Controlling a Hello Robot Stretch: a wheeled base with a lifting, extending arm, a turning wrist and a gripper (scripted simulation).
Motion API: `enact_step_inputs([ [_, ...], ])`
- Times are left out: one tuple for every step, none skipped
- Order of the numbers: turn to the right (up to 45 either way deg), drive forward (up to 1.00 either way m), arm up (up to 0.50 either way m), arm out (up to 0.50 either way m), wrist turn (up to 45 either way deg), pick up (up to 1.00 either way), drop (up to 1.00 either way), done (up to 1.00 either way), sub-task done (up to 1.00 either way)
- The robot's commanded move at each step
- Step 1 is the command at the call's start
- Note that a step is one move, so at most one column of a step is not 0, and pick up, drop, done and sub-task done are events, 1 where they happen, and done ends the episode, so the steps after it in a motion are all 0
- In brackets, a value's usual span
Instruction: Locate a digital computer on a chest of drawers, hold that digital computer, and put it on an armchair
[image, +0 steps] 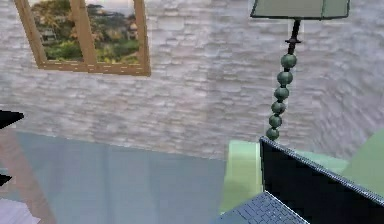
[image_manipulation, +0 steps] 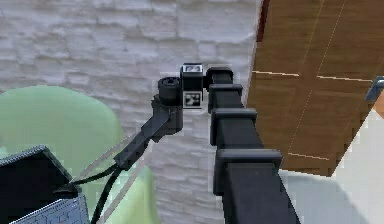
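Observation:
A laptop (image: 322, 186) with a dark screen and grey keyboard shows at the forward view's bottom right, in front of a pale green armchair (image: 240, 170). In the arm side view the arm (image_manipulation: 240, 150) rises from the bottom edge. The gripper (image_manipulation: 85, 195) reaches down and left from its dark body, and its thin fingers end at the laptop (image_manipulation: 30, 182) by the green armchair (image_manipulation: 60, 115). I cannot tell whether the gripper holds the laptop or whether it rests on the chair.
A floor lamp (image: 283, 90) with a beaded stem stands behind the armchair against a grey brick wall. A wood-framed window (image: 88, 35) is at the upper left, with bare floor below. A brown wooden door (image_manipulation: 320, 80) is at the arm side view's right.

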Motion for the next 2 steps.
enact_step_inputs([
  [0.0, 0.0, 0.0, -0.1, 0.0, 0.0, 0.0, 0.0, 0.0],
  [0.0, 0.0, 0.0, 0.0, 0.0, 0.0, 0.0, 1.0, 0.0],
])
